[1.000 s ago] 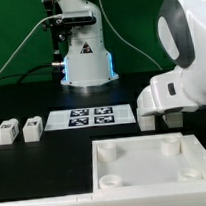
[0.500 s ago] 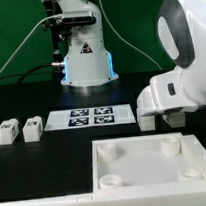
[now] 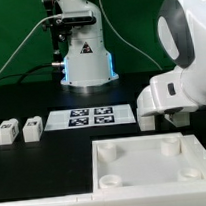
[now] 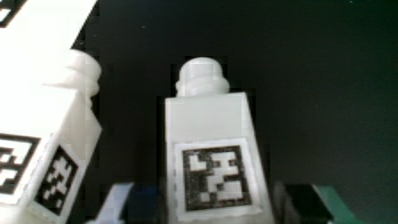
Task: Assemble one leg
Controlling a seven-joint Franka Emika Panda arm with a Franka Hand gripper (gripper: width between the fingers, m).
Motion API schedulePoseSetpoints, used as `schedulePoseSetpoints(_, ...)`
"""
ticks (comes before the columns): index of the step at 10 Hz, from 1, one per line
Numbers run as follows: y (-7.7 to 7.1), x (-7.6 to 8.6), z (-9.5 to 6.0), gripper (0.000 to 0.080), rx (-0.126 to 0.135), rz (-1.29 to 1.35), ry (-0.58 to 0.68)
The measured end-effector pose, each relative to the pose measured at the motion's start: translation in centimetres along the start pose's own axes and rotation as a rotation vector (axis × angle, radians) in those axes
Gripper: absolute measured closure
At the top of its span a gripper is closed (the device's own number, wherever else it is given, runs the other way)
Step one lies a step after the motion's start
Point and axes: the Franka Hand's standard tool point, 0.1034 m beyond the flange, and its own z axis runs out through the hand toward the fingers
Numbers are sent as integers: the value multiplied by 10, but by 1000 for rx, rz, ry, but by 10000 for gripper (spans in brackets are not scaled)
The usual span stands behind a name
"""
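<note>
In the wrist view a white leg (image 4: 214, 130) with a black-and-white tag and a rounded peg end lies between my fingers. My gripper (image 4: 217, 203) is open, with a finger on each side of the leg and a dark gap on both sides. A second leg (image 4: 63, 130) lies close beside it. In the exterior view my gripper (image 3: 169, 120) is low over the table at the right, and its fingertips are hidden behind the hand, but the ends of these two legs show below it. Two more legs (image 3: 7, 132) (image 3: 33, 128) stand at the exterior view's left.
The large white square panel (image 3: 147, 173) with round sockets lies at the front. The marker board (image 3: 90, 116) lies flat in the middle of the black table. The robot base (image 3: 84, 52) stands at the back with cables beside it.
</note>
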Motion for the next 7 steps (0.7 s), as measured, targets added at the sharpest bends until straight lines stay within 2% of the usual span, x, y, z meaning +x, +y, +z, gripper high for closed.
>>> schedulePoseSetpoints(7,1,0,-3,508,0,-16,3)
